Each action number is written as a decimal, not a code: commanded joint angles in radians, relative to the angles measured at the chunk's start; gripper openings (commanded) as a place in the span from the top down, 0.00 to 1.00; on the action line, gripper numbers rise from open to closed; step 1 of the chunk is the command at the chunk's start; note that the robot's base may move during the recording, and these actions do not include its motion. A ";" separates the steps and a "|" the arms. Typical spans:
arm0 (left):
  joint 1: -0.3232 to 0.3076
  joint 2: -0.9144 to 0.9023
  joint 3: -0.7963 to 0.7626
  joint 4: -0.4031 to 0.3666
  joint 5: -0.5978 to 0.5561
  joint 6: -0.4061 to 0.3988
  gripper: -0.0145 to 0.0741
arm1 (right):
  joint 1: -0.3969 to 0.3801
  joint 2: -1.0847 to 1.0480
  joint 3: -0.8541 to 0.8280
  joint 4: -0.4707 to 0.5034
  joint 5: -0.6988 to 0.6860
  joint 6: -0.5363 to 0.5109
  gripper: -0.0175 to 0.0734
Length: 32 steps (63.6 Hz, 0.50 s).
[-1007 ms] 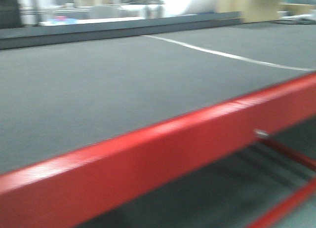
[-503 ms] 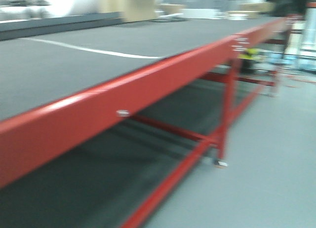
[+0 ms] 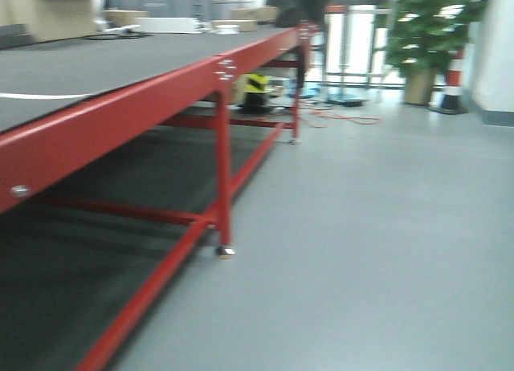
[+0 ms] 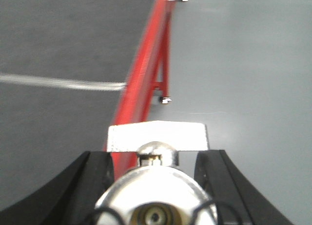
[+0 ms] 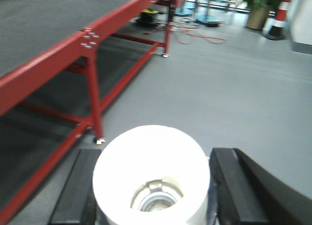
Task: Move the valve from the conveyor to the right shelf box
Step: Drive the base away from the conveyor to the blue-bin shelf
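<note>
**Carry it steady: no shelf box in sight yet**

Nearest, the left tool (image 4: 156,154) is closed on the metal valve (image 4: 156,186), black fingers snug on both sides. The right tool (image 5: 155,154) likewise grips a white cylinder (image 5: 151,161). The conveyor (image 3: 96,66) runs off left, grey floor (image 3: 385,250) lies right, and a plant (image 3: 430,26) stands far. I judge this a carry, so hold both grips firm and arms level.

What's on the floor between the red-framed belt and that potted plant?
Mostly bare grey floor; a loose orange cable lies near the far end of the conveyor, short of the potted plant. The front view shows it best.
</note>
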 commanded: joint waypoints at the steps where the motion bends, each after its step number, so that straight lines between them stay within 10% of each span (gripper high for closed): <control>1: -0.005 -0.013 -0.010 -0.011 -0.051 -0.008 0.96 | -0.003 -0.013 -0.017 -0.009 -0.078 -0.002 0.98; 32: -0.005 -0.013 -0.010 -0.011 -0.051 -0.008 0.96 | -0.003 -0.013 -0.017 -0.009 -0.078 -0.002 0.98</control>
